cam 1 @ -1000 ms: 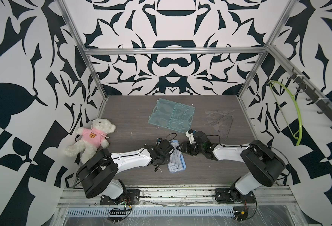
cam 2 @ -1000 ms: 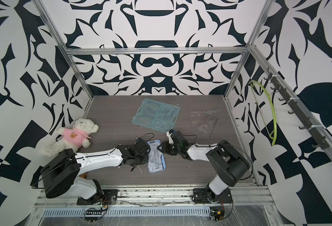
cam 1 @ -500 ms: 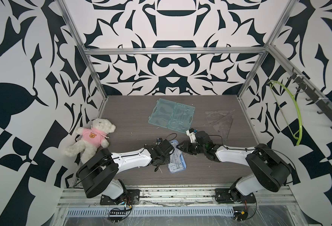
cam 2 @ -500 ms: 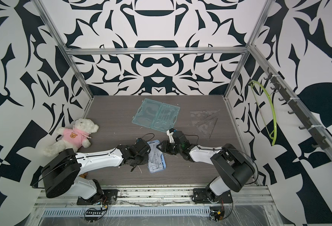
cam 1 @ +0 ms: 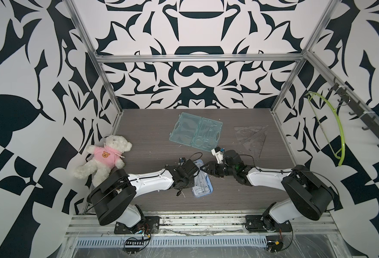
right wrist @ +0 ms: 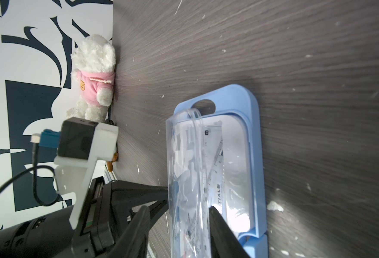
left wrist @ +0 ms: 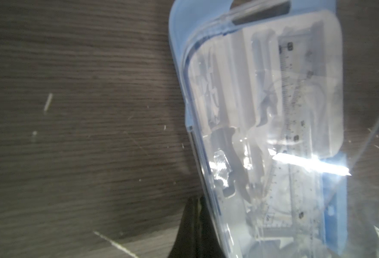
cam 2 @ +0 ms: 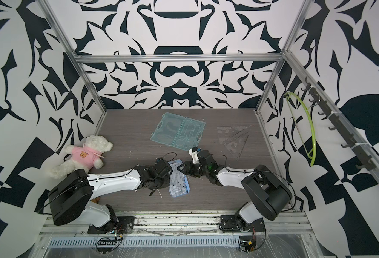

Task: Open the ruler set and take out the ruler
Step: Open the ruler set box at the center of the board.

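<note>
Two arms meet over the blue ruler set [cam 1: 203,184], which lies flat at the near middle of the table [cam 1: 150,138], with the ruler [right wrist: 213,154] showing through its clear lid [right wrist: 184,156]. At the set's left edge the left gripper [left wrist: 194,223] has its fingers pressed together, though I cannot tell whether they pinch a lip there, while the right gripper [right wrist: 178,208] stands partly spread astride the lid at the far end. Farther back lie an open teal case [cam 1: 196,133] and clear set squares [cam 1: 254,137], and a teddy bear [cam 1: 104,157] sits by the left wall.
</note>
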{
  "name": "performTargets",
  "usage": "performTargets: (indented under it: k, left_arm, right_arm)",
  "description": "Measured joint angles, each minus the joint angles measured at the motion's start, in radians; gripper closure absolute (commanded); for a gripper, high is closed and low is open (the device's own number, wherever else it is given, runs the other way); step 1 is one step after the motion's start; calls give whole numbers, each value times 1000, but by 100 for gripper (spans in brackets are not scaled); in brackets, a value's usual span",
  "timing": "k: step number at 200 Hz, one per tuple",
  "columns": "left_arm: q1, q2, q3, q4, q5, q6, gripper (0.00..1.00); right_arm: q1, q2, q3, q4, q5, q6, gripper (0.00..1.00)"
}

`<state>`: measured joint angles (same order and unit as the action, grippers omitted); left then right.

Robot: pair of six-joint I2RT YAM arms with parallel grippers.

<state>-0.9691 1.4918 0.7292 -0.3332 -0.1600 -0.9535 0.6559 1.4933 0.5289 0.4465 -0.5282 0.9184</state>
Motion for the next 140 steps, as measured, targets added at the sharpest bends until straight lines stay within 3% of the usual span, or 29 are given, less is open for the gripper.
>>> performTargets:
  k: [140]
  left_arm:
    - [0, -31, 0, 22, -74, -13, 100]
  right_arm:
    - [40, 44, 11, 0, 1, 0, 56]
